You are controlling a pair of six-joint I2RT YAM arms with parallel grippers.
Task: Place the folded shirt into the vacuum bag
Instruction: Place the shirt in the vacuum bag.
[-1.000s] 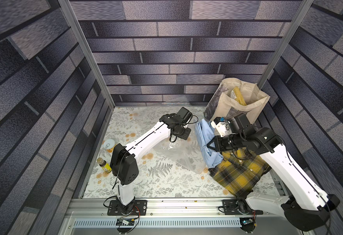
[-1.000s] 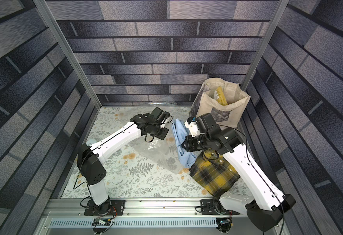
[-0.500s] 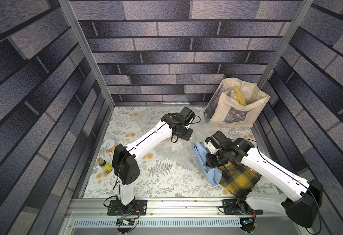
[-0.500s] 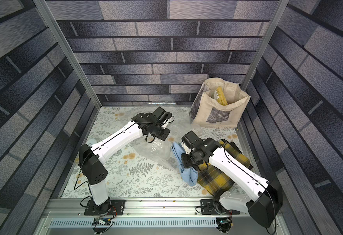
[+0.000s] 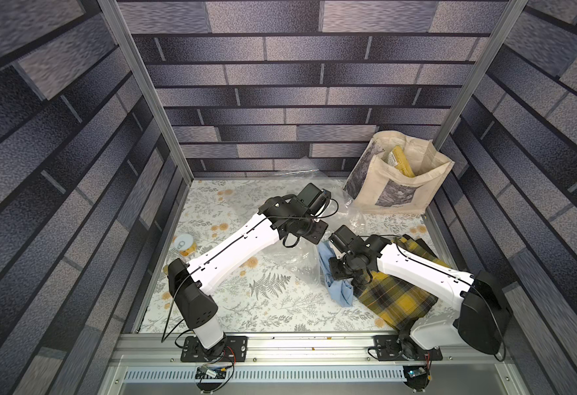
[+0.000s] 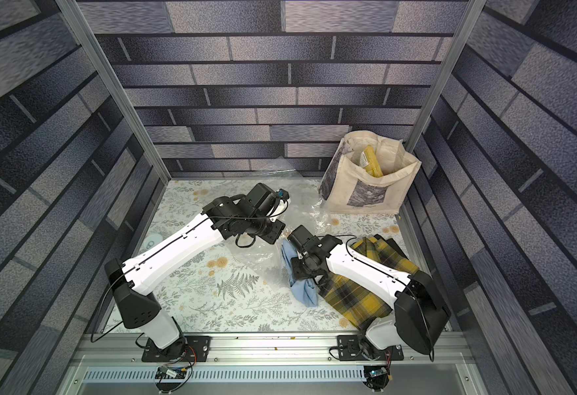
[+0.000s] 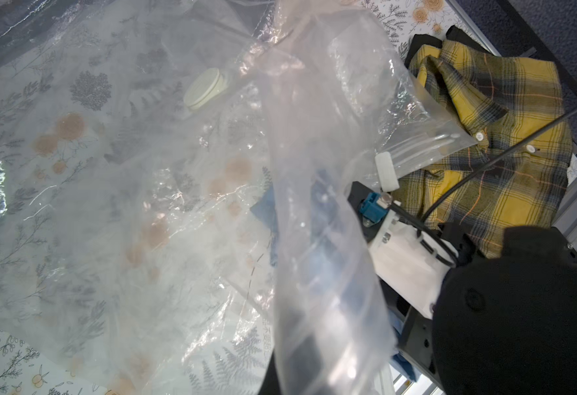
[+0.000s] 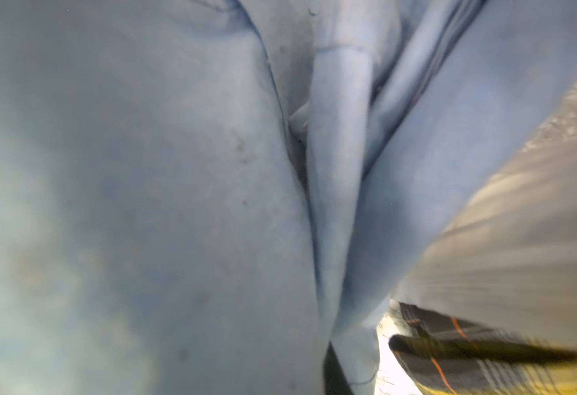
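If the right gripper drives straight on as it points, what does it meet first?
Likely the crinkled plastic of the vacuum bag, just beyond the blue shirt held by the right gripper; depth unclear.

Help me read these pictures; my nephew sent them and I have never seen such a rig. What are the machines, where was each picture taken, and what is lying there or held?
These are two white robot arms mounted at the table's front edge, each ending in a two-fingered pincer. The two wide pictures come from one camera head overhead; the two close ones from cameras on the arms' wrists. On the flowered table lie a clear vacuum bag with a round white valve cap and a yellow plaid shirt; a beige tote bag stands in the far corner. The left pincer is shut on the vacuum bag, holding its plastic raised. The right pincer is shut on a blue shirt that hangs from it and fills its wrist view.
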